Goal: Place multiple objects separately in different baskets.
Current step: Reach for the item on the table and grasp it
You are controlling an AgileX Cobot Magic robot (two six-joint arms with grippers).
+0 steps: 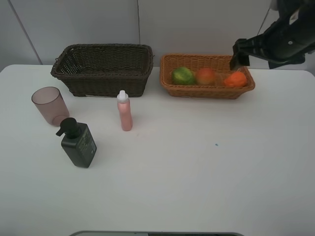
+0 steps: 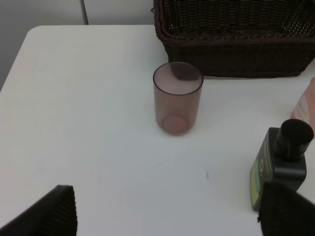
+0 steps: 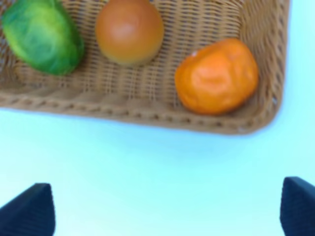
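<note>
Am hovering my right pincer [image 1: 239, 55] over right end of light orange-brown wicker basket [image 1: 206, 92], jaws wide apart, gripping nothing. Green round fruit [image 1: 183, 75], red-yellow peach [image 1: 205, 75] and orange [image 1: 236, 79] are lying in row inside it, orange nearest my pincer. Am keeping my left pincer [image 2: 167, 214] spread too, empty, facing translucent pinkish cup [image 2: 177, 98]. Cup, dark green pump bottle [image 1: 78, 143] and slim pink bottle [image 1: 124, 112] are standing upright on white surface [image 1: 197, 162], in front of dark brown wicker basket [image 1: 103, 83].
</note>
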